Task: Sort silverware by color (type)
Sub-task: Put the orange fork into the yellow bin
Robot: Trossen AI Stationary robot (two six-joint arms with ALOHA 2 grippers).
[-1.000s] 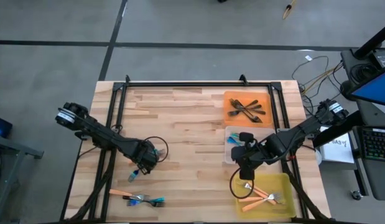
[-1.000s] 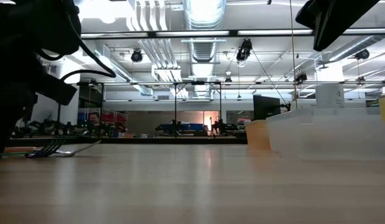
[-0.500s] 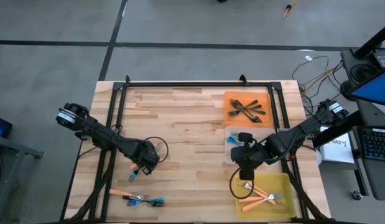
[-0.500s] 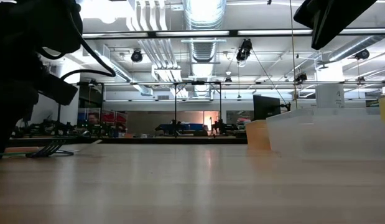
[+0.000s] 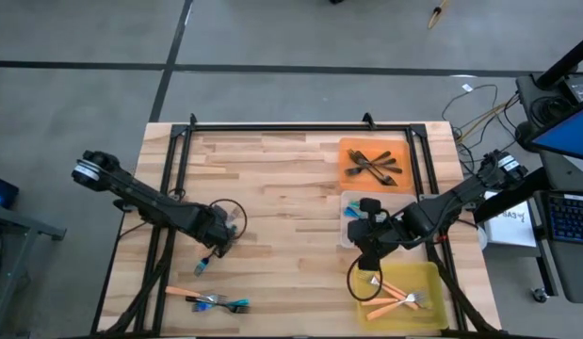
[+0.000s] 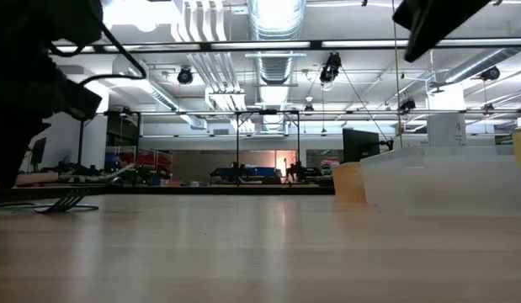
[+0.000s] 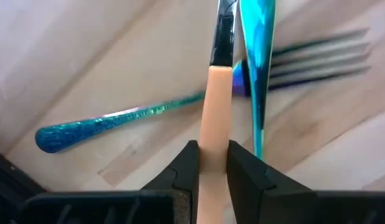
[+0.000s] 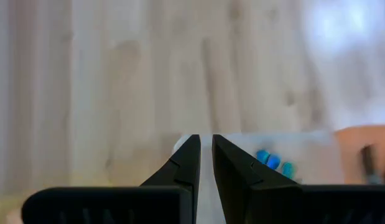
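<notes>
Left end effector (image 7: 212, 163): fingers pinching an orange-handled fork (image 7: 215, 130). Teal-handled fork (image 7: 111, 123) lying on the wooden bench (image 7: 86, 56); a second teal handle (image 7: 257, 43) crossing it.

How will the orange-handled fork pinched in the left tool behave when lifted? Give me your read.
Probably stiff: the orange-handled fork runs straight out of the left tool without sagging. Likely light, since it is so slim. It may pivot or slip, because the tool pinches only the narrow, smooth-looking handle.
</notes>
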